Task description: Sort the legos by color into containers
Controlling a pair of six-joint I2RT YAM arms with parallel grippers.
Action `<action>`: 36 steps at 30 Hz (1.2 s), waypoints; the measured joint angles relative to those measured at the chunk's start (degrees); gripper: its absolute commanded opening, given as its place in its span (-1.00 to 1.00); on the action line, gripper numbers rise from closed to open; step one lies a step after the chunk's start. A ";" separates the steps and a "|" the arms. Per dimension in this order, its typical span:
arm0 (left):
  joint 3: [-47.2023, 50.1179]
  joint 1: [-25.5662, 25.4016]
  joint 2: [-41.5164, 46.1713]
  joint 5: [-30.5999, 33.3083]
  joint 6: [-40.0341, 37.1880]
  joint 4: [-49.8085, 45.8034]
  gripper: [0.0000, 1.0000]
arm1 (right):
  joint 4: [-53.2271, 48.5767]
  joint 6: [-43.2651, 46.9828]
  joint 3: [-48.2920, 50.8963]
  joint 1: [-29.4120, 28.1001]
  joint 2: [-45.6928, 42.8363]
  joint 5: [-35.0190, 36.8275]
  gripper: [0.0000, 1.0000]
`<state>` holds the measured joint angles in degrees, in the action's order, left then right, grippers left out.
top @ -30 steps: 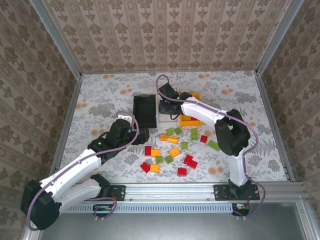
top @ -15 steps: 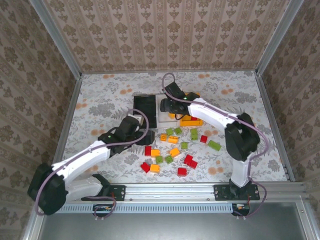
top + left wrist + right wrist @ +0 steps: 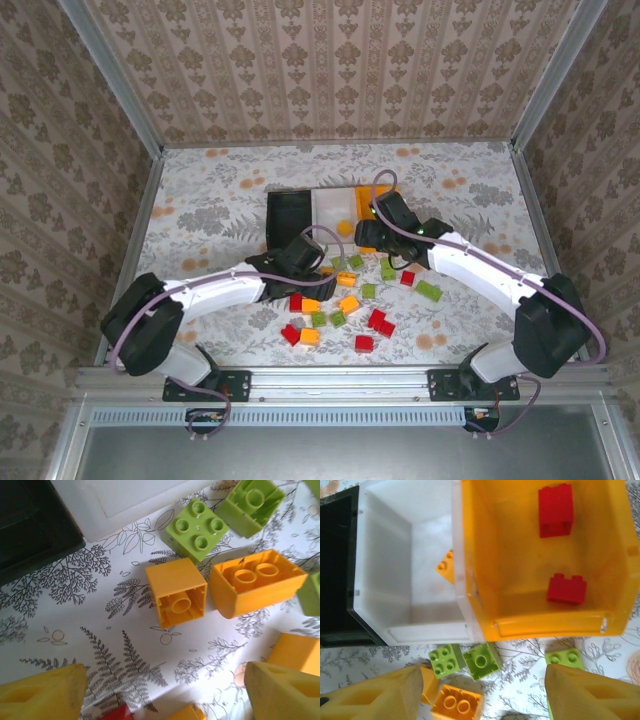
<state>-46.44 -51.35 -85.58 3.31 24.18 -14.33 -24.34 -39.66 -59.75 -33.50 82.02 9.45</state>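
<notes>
Just before the white bin (image 3: pixel 420 630), left pincer (image 3: pixel 165 680) wide, empty, among orange and green legos (image 3: pixel 176 597); right pincer wide, empty, above the orange bin.

The left arm (image 3: pixel 215 292) and right arm (image 3: pixel 480 268) both wear glossy white plastic shells between bulky black joint housings. A thin purple-grey cable (image 3: pixel 330 235) loops along each arm. The wrists end in wedge-shaped yellow plastic fingers (image 3: pixel 42 695).

The left bin (image 3: pixel 335 555), middle bin (image 3: pixel 385 565) and right bin (image 3: pixel 510 555) are sitting side by side in a touching row mid-bench (image 3: pixel 220 180). Two bricks (image 3: pixel 555 511) are lying in the right bin, and a lone brick (image 3: pixel 446 566) is lying against the middle bin's right wall. The loose legos (image 3: pixel 339 318) are lying scattered before the row.
</notes>
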 measured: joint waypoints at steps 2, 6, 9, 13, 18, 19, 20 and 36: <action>-0.74 0.00 -2.19 0.44 -0.37 0.57 0.62 | 0.04 -0.02 0.98 0.39 -1.31 -0.07 0.33; -3.30 0.00 -6.47 0.85 -1.14 1.38 0.55 | 0.22 -0.02 1.70 1.38 -3.82 -0.28 0.33; -4.59 0.00 -8.92 1.07 -1.60 2.45 0.53 | 0.42 0.00 2.12 2.21 -5.33 -0.44 0.34; -5.57 0.00 -11.04 1.07 -1.86 3.15 0.53 | 0.46 0.00 2.60 3.13 -6.69 -0.55 0.35; -6.62 0.00 -13.38 1.29 -1.99 3.76 0.41 | 0.61 0.00 3.28 4.02 -7.76 -0.87 0.35; -6.62 0.00 -13.60 1.33 -2.01 3.72 0.37 | 0.63 0.00 3.37 4.02 -7.91 -0.87 0.35; -6.62 -0.02 -13.81 1.68 -2.08 3.78 0.32 | 0.68 0.00 3.48 4.15 -8.04 -0.87 0.35; -5.57 -0.11 -13.64 2.25 -2.56 6.27 -0.30 | 1.07 -0.02 4.37 5.31 -9.33 -1.31 0.35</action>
<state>-52.01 -51.46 -99.22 5.56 21.63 -8.05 -23.27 -39.68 -55.37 -28.18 72.69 8.14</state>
